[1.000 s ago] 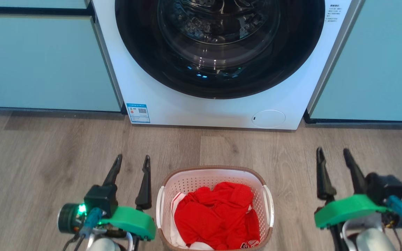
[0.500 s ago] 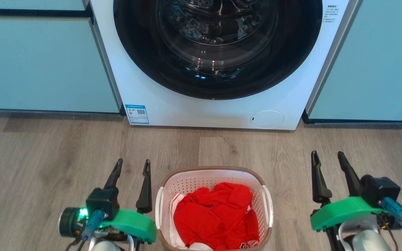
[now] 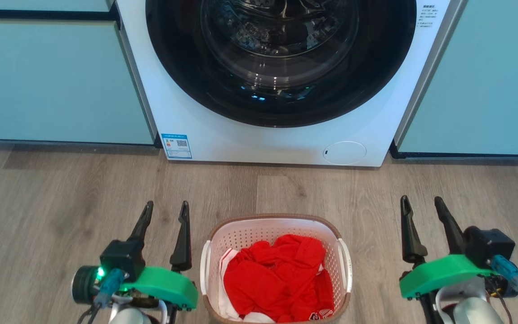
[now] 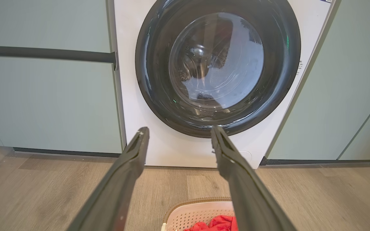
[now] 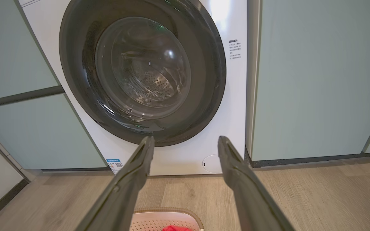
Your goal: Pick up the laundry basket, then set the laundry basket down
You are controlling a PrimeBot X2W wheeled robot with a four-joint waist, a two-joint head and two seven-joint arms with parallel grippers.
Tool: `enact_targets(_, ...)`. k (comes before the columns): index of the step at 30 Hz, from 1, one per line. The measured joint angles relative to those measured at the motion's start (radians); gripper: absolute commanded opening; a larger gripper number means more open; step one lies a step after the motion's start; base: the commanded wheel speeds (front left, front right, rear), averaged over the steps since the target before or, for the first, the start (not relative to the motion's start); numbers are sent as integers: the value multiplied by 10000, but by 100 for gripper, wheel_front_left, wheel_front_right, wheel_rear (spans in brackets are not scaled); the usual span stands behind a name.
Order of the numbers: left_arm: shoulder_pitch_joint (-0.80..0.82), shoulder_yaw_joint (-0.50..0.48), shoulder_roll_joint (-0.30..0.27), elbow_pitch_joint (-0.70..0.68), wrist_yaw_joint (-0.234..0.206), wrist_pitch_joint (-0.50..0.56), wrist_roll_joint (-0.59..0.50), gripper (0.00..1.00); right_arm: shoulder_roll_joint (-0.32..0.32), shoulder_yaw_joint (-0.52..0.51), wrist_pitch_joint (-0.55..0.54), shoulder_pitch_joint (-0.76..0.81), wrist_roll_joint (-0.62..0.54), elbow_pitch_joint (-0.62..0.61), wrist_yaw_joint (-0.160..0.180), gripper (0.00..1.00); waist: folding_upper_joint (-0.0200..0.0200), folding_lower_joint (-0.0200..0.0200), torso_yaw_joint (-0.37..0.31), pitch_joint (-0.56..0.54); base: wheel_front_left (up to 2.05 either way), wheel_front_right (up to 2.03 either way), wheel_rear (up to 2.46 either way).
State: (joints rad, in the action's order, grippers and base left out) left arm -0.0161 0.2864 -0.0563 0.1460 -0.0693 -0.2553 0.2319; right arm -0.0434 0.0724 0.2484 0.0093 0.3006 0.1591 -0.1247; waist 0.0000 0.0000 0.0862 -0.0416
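The laundry basket [image 3: 250,234], white perforated plastic with a brown rim and white side handles, stands on the wood floor at the bottom centre of the head view, holding red clothes [image 3: 281,279]. My left gripper [image 3: 164,209] hangs open just left of it, fingers pointing at the washer. Well off to the basket's right, my right gripper [image 3: 421,202] is open too. Neither touches the basket. The left wrist view catches the basket's far rim [image 4: 198,205] under the open left gripper [image 4: 178,131]; the right wrist view shows the rim [image 5: 169,213] below the open right gripper [image 5: 185,139].
A white front-loading washing machine [image 3: 250,144] with a dark round door stands straight ahead, between pale green cabinets [image 3: 52,81]. Bare wood floor [image 3: 61,189] runs between the washer and the basket.
The left gripper has stayed in place. The right gripper has shifted a little left and lower. The basket has not moved.
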Motion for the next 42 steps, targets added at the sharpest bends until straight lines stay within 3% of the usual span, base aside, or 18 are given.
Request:
enact_targets(17, -30, -113, 2, 282, 426, 0, 336, 100, 0, 105, 0, -14, 0, 134, 0, 100, 0, 0, -51, -84, 0, 0, 0)
enact_targets(32, -46, -257, 2, 259, 428, 0, 353, 100, 0, 113, 0, -15, 0, 205, 0, 100, 0, 0, -112, -75, 0, 0, 0)
enact_targets(33, -46, -270, 2, 245, 430, 0, 403, 0, 0, 113, 0, -16, 0, 205, 0, 0, 0, 0, -110, -66, 0, 0, 0)
enact_targets(42, -719, -270, -12, 1162, 428, 90, 813, 0, 19, 211, -127, 552, 364, 1108, 0, 0, 0, 0, -138, -40, 0, 0, 0)
